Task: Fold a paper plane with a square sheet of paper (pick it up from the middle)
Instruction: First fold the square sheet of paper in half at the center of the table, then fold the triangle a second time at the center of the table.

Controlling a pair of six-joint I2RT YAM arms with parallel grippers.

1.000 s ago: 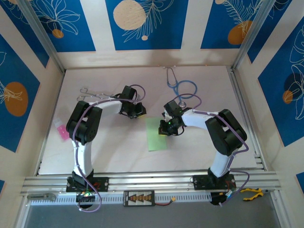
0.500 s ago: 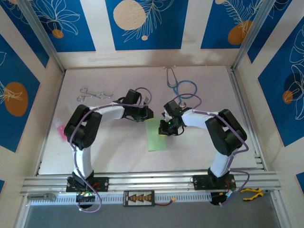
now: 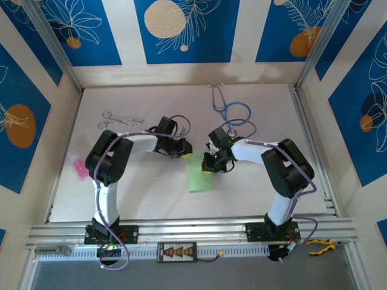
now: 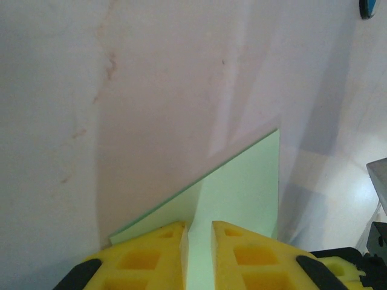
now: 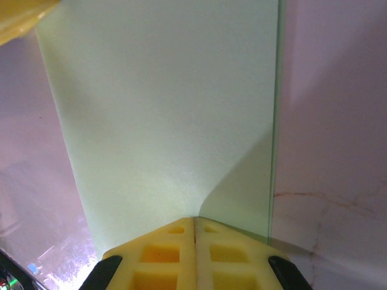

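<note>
Carried on pale table (image 3: 151,193): 1 green sheet of paper (image 3: 198,175) centrally, 1 blue stethoscope (image 3: 237,112) behind, forceps (image 3: 118,119) and pink object (image 3: 79,166) left.

The sheet of paper (image 3: 198,176) is pale green, plain and unmarked. From above it lies on the counter (image 3: 139,187) near the middle as a narrow rectangle, longer than wide, its long sides running away from the near edge. In the right wrist view the sheet (image 5: 163,121) looks smooth and flat, with a thin second edge along its right side – it seems to be folded double. In the left wrist view the sheet (image 4: 242,187) ends in one sharp corner, and a straight line – an edge between a lighter and a darker part – runs down its face.
</note>
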